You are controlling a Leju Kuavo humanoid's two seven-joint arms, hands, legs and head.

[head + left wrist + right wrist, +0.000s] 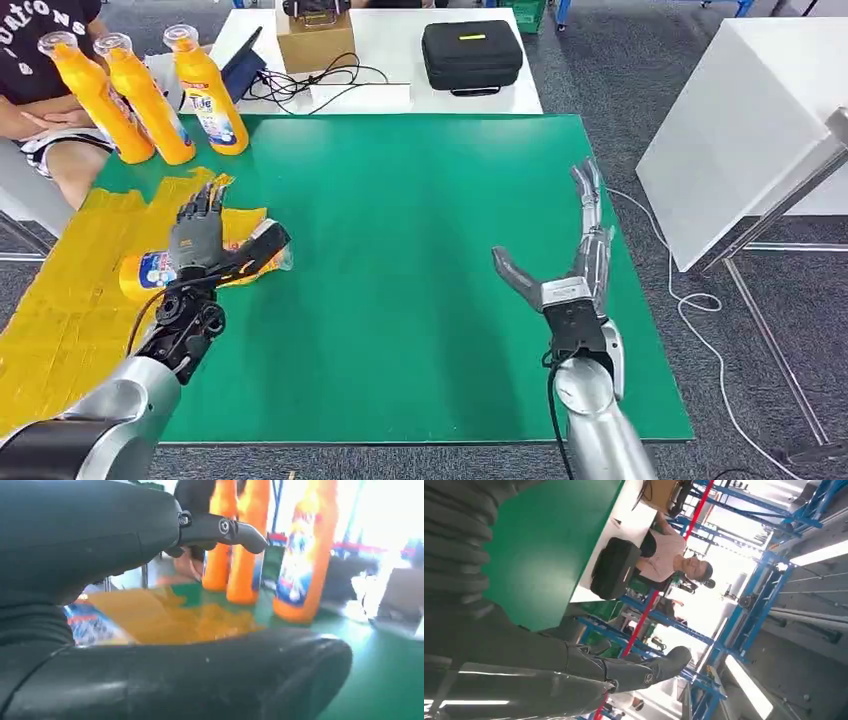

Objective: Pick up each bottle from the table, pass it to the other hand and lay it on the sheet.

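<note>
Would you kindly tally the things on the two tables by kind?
Standing bottles: 3
Lying bottle, under the left hand: 1
Yellow sheet: 1
Black case: 1
Cardboard box: 1
Total: 7

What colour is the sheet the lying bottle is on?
Yellow. The sheet shows best in the head view, under the lying bottle.
</note>
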